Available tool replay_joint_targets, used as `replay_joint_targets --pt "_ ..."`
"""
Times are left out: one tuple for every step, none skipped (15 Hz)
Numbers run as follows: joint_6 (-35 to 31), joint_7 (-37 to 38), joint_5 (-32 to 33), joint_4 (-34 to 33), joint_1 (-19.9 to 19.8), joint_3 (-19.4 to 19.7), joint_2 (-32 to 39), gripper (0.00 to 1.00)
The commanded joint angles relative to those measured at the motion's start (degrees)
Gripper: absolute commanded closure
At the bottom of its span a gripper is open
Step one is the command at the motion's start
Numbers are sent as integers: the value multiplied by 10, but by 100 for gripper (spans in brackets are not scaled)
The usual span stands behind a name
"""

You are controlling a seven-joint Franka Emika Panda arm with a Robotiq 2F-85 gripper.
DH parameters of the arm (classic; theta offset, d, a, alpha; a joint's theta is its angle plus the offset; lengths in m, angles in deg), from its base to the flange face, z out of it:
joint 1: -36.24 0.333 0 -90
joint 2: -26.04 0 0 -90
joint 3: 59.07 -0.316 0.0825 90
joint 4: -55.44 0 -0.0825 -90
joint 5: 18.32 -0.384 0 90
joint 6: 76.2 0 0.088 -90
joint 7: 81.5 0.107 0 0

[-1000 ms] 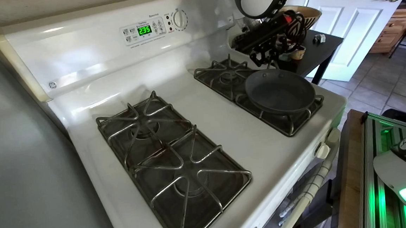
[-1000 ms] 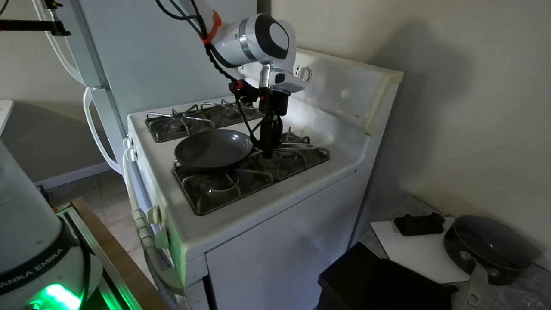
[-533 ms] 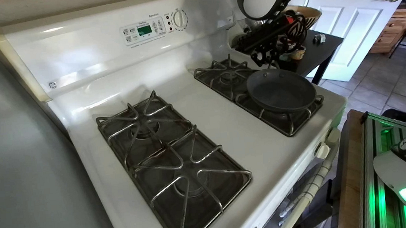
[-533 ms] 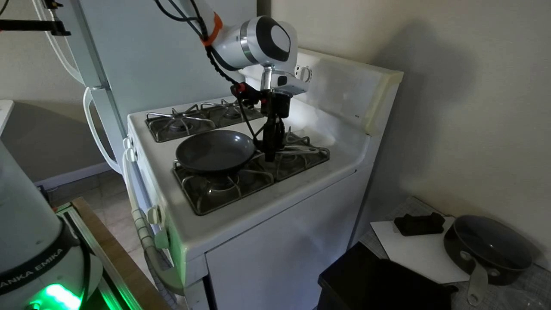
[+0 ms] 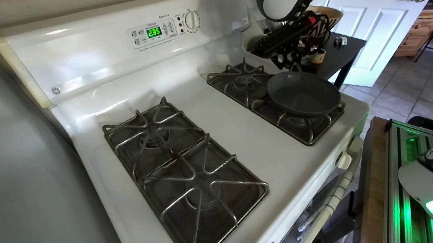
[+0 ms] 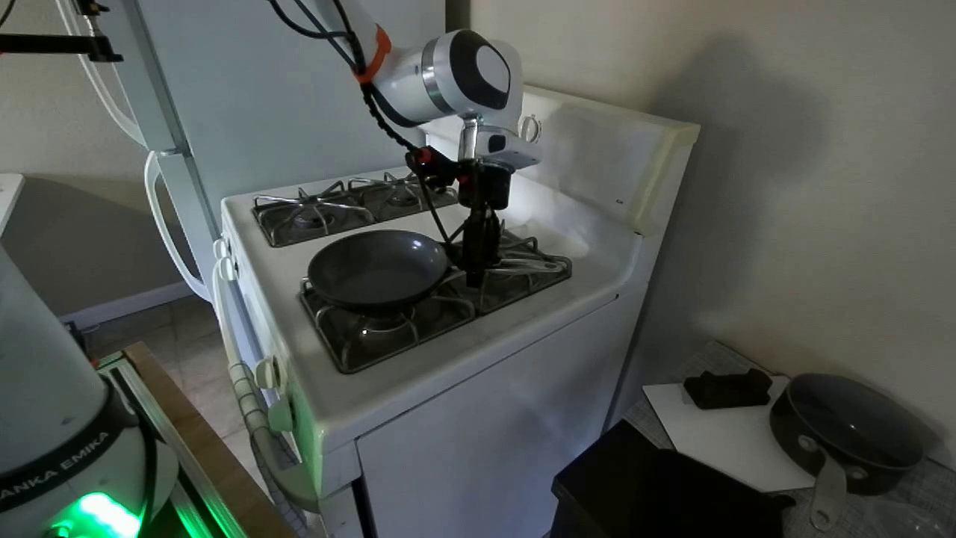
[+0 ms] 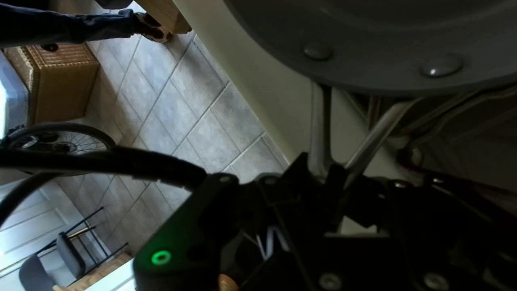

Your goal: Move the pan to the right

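Pinching the metal handle [image 7: 319, 127] of the round, dark grey pan [image 5: 304, 94] in the black gripper [image 6: 476, 273], over the black wire grate [image 5: 310, 131]. Saying “Spectra” and “2:35” on the white stove [image 5: 239, 131], “EMIKA” on the white robot [image 6: 46, 359].

Home kitchen, judging by the fittings. White gas stove [image 5: 251, 142] directly below the jaws: burner grates [image 5: 177, 156] under them and across to one side, green clock [image 5: 154, 32] on the back panel [image 5: 95, 46]. Checked towel [image 6: 258, 415] on the oven handle [image 5: 313, 229], lower than the jaws. Fridge [image 6: 284, 112] on the far side of the stove from the jaws. Saucepan [image 6: 844, 433] low down, well apart from the jaws. In an exterior view, past the jaws: patterned bowl [image 5: 332, 16] on a dark table [image 5: 342, 55], panelled door [image 5: 380, 32], wooden drawers [image 5: 416, 30]. Wrist view, beyond the jaws: tiled floor [image 7: 210, 133], chair [image 7: 70, 252], spoked wheel [image 7: 76, 128].
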Motion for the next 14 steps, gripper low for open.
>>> replay_joint_targets --pt "-17 -18 3 18 -5 1 -17 74" --pt "-18 -20 2 17 -5 1 -19 68" --pt "-17 -21 0 16 -5 1 -21 60" --pt "-18 -24 -1 15 -5 0 -22 52" --pt "-18 -25 -1 15 -4 0 -24 42" --pt "-18 -24 -1 16 -4 0 -28 35" --pt "-19 -25 -1 15 -4 0 -32 28" --pt "-20 -27 -2 15 -4 -1 -37 19" --pt "-21 -27 -2 16 -4 -1 -42 11" --pt "-24 -27 -3 16 -4 -2 -46 4" --pt "-27 -27 -3 17 -4 -3 -51 0" --pt "-30 -29 -5 17 -4 -4 -56 0" --pt "-36 -31 -6 18 -4 -5 -62 0" --pt "-42 -33 -7 19 -4 -5 -68 0"
